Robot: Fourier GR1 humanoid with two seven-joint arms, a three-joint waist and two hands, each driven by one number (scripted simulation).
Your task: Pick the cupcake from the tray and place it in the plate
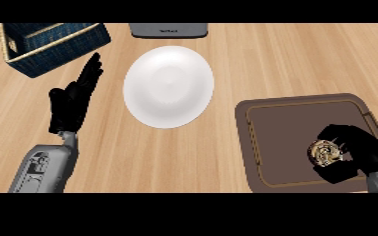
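The cupcake [324, 153], brownish with a pale swirled top, sits on the brown tray [284, 130] at the lower right. My right hand [353, 145] is curled round it from the right, fingers and thumb wrapping its sides, so part of it is hidden. The white plate [169, 86] lies in the middle of the wooden counter, with nothing on it. My left hand [74, 100] rests at the left, fingers straight and pointing up, just left of the plate.
A dark blue woven basket [52, 47] stands at the back left corner. A grey appliance [168, 30] sits at the back edge behind the plate. Bare wood lies between plate and tray.
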